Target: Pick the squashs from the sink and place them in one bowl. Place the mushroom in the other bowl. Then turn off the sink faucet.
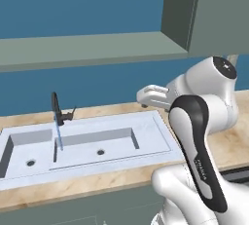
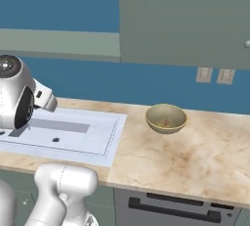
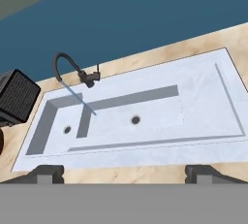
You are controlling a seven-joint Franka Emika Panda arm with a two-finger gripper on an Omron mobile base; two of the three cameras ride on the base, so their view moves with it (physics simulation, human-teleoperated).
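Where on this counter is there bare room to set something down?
Bare patches: the counter right of the sink, in front of and beyond the olive-tan bowl; also the sink's wide flat right rim. Tighter by the faucet and the dark appliance beside it.

The wall [image 2: 73, 5] behind the counter is plain blue, and grey-green cabinets [image 2: 185, 19] hang on it, with two pale outlets [image 2: 215, 75] just below them. The countertop [image 2: 195, 161] is beige marble with brown veins. Under its front edge there is a dark appliance handle [image 2: 171, 209] and grey-green cabinet fronts [image 1: 73, 212].
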